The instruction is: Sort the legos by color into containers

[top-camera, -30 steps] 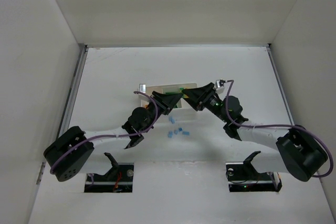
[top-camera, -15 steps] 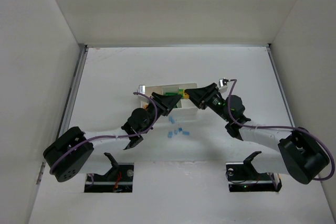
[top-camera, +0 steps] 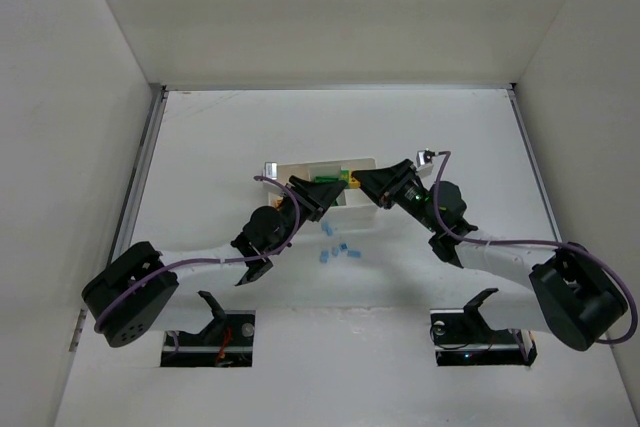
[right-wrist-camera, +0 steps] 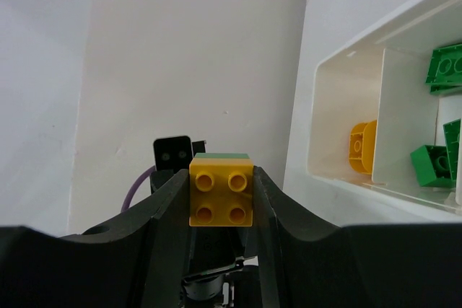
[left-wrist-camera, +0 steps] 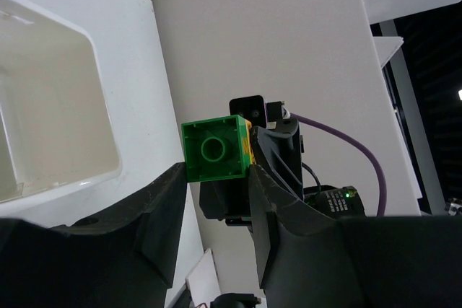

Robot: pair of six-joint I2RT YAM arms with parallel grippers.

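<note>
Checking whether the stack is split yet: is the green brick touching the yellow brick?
Touching. The right wrist view shows the yellow brick seated flush against the green brick, with no gap between them.

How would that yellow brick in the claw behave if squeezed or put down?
Likely stiff: the yellow brick shows crisp square edges in the right gripper. Flat faces suggest it sits, not rolls. Joined to the green brick in the left gripper, it probably resists separating.
</note>
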